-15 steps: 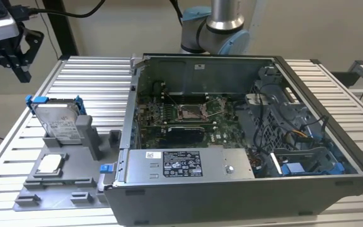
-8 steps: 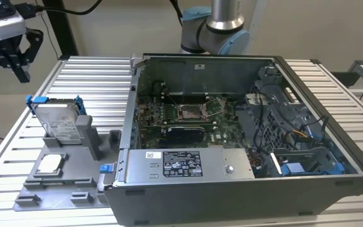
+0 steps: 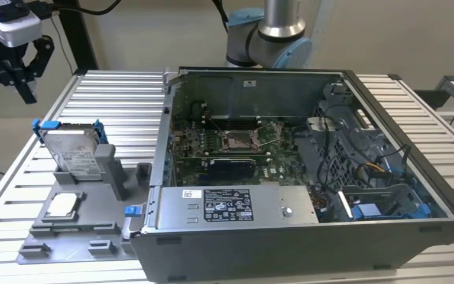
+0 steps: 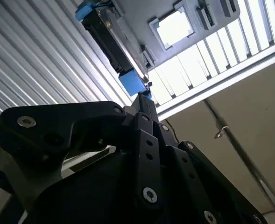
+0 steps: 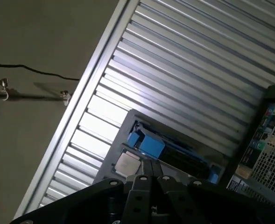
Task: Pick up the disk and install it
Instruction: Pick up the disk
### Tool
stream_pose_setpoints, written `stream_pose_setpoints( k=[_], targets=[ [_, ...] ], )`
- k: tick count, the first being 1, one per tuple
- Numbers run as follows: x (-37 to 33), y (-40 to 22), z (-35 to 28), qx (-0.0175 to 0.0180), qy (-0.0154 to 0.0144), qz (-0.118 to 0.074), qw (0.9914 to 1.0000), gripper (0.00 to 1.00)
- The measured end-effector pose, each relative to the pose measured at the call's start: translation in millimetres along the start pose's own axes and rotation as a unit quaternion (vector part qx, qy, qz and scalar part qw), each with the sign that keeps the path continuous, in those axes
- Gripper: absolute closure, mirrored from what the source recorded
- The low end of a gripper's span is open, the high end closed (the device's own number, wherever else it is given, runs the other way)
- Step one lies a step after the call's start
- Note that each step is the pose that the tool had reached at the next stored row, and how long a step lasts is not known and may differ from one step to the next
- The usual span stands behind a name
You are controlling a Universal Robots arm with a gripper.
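Observation:
The disk (image 3: 71, 148), silver-grey with a white label and a blue frame, stands on edge in a grey holder (image 3: 101, 222) at the exterior view's left, beside the open computer case (image 3: 290, 242). My gripper (image 3: 28, 93) hangs high above the table, beyond the disk towards the far left corner, well clear of it. Its black fingers are shut together with nothing between them. In both wrist views the disk (image 4: 110, 41) (image 5: 172, 151) shows edge-on past the closed gripper (image 4: 144, 100) (image 5: 149, 169).
A small square silver chip (image 3: 64, 203) lies in the holder in front of the disk. Inside the case are a motherboard (image 3: 235, 142), a grey power supply box (image 3: 235, 204) and a drive cage with blue parts (image 3: 377, 207). The ribbed metal table (image 3: 104, 100) runs under everything.

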State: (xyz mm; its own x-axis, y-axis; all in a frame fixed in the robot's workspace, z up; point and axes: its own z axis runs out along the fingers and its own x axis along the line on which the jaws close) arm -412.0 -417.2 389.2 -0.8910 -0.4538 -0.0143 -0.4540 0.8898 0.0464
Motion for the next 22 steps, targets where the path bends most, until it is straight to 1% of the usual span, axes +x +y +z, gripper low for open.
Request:
stream_pose_setpoints(
  k=[2,3,4,6,8,11,14,15,17,18,20,22],
  targets=[
    [0.0,0.0,0.0,-0.0001,0.0006,-0.018,0.99984,1.0],
    [0.0,0.0,0.0,-0.0002,0.0009,-0.027,0.99962,1.0],
    [0.0,0.0,0.0,-0.0002,0.0011,-0.036,0.99935,1.0],
    [0.0,0.0,0.0,-0.0002,0.0015,-0.054,0.99853,1.0],
    [0.0,0.0,0.1,-0.0001,0.0017,-0.073,0.99735,1.0],
    [0.0,-0.1,0.1,0.0006,0.0018,-0.1,0.99499,1.0],
    [0.0,0.0,0.2,0.0016,0.0015,-0.127,0.99193,1.0],
    [0.0,0.0,0.2,0.0019,0.0015,-0.136,0.99076,1.0],
    [0.0,0.0,0.3,0.0025,0.0013,-0.154,0.98806,1.0],
    [0.0,0.0,0.3,0.0029,0.0013,-0.163,0.98663,1.0],
    [-0.1,-0.1,0.4,0.0035,0.0009,-0.181,0.98344,1.0],
    [0.0,-0.1,0.5,0.0042,0.0004,-0.199,0.97999,1.0]
  ],
)
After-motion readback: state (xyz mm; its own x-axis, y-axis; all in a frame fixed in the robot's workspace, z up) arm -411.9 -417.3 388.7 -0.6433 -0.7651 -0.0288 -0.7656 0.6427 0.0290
